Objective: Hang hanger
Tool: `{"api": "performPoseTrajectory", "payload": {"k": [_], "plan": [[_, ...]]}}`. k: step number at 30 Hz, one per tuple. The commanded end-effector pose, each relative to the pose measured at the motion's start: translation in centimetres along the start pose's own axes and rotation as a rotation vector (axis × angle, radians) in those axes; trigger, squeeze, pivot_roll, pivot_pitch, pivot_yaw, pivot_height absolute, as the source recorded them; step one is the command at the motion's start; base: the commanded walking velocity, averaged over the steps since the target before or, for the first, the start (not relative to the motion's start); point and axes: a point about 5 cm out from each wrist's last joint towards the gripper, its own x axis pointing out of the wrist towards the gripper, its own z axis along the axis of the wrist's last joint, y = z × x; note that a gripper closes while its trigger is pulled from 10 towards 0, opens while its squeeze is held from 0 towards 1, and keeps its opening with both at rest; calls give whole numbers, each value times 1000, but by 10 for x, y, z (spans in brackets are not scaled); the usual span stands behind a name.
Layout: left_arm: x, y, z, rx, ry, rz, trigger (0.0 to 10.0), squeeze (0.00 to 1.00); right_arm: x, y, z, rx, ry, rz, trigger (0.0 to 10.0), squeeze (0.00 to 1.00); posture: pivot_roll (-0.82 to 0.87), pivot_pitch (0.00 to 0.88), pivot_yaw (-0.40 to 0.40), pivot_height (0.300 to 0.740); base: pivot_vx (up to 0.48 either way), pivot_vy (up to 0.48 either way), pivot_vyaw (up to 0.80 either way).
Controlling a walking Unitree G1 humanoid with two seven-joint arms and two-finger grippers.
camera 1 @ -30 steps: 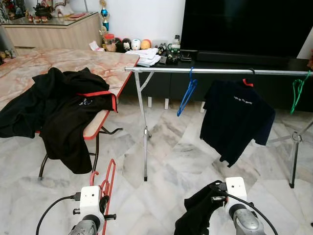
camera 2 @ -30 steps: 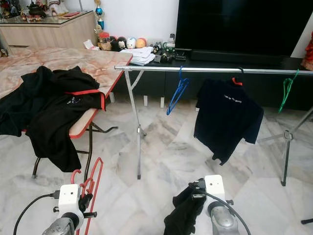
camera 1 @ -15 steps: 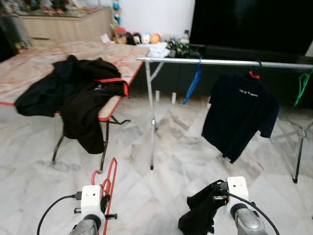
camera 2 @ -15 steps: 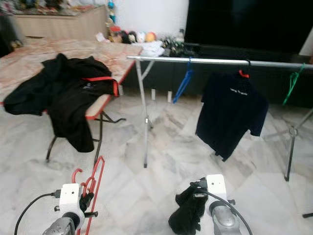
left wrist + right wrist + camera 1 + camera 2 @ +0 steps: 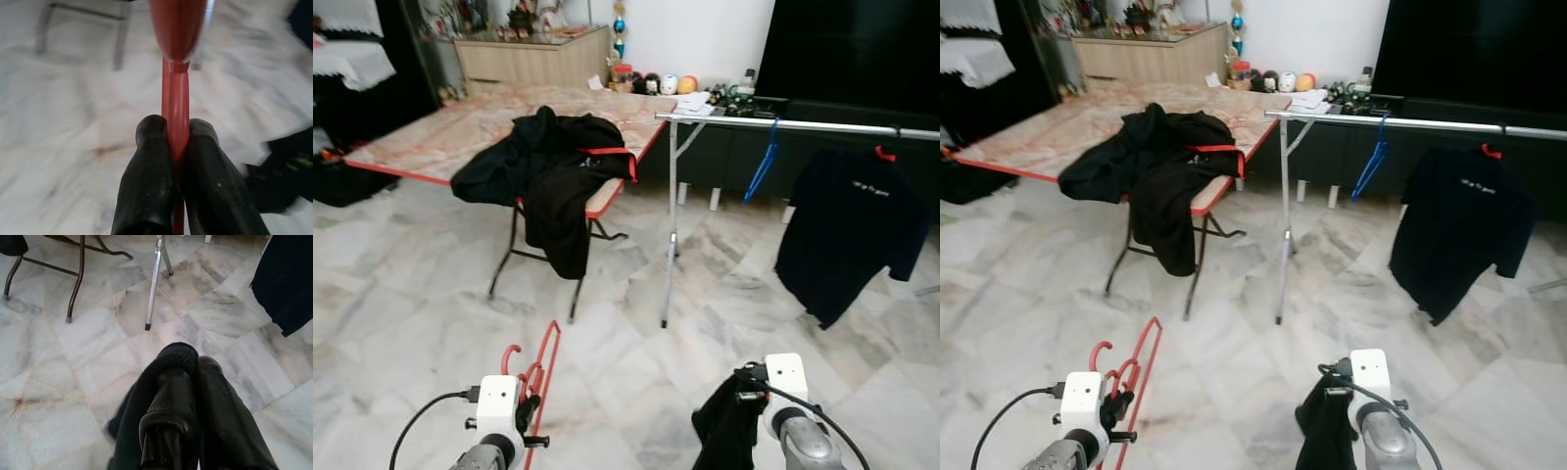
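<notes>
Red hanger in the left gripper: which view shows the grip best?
The left wrist view: the black fingers pinch the red hanger bar between them. The eye views show the whole hanger rising from the left gripper, but the contact is small there.

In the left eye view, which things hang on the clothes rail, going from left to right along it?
Along the clothes rail: blue hanger → dark T-shirt on a black hanger.
</notes>
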Motion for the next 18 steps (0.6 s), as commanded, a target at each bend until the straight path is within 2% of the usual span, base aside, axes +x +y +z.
{"api": "performPoseTrajectory", "payload": {"k": [1, 3, 5, 7, 8, 9, 10, 13, 14, 18], "plan": [[2, -9, 3, 65, 45, -118, 10000, 0, 5, 0, 16, 3, -45, -6, 10000, 0, -68, 0, 46, 740, 0, 0, 0], [3, -11, 3, 85, 65, -152, 10000, 0, 5, -1, 18, 2, -50, -5, 10000, 0, -67, 0, 47, 740, 0, 0, 0], [2, -15, 2, 198, 168, -316, 10000, 0, 10, -3, 32, -15, -82, 4, 10000, 0, -68, 0, 50, 740, 0, 0, 0], [1, -16, 2, 252, 199, -376, 10000, 0, 11, -2, 37, -22, -95, 12, 10000, 0, -67, 0, 50, 740, 0, 0, 0], [1, -16, 2, 252, 199, -376, 10000, 0, 11, -2, 37, -22, -95, 12, 10000, 0, -67, 0, 50, 740, 0, 0, 0], [-1, -18, 3, 295, 230, -435, 10000, 0, 12, -2, 43, -32, -106, 21, 10000, 0, -67, 0, 50, 740, 0, 0, 0], [-1, -18, 3, 304, 239, -448, 10000, 0, 13, -1, 44, -35, -108, 23, 10000, 0, -63, 0, 50, 740, 0, 0, 0], [-1, -24, 16, 366, 254, -580, 10000, 0, 18, 3, 55, -32, -94, 51, 10000, 0, -58, 0, 51, 740, 0, 0, 0], [-1, -24, 16, 366, 254, -580, 10000, 0, 18, 3, 55, -32, -94, 51, 10000, 0, -58, 0, 51, 740, 0, 0, 0], [1, -34, 31, 412, 266, -734, 10000, 0, 23, 14, 70, -83, -79, 126, 10000, 0, -43, 0, 47, 740, 0, 0, 0]]}}
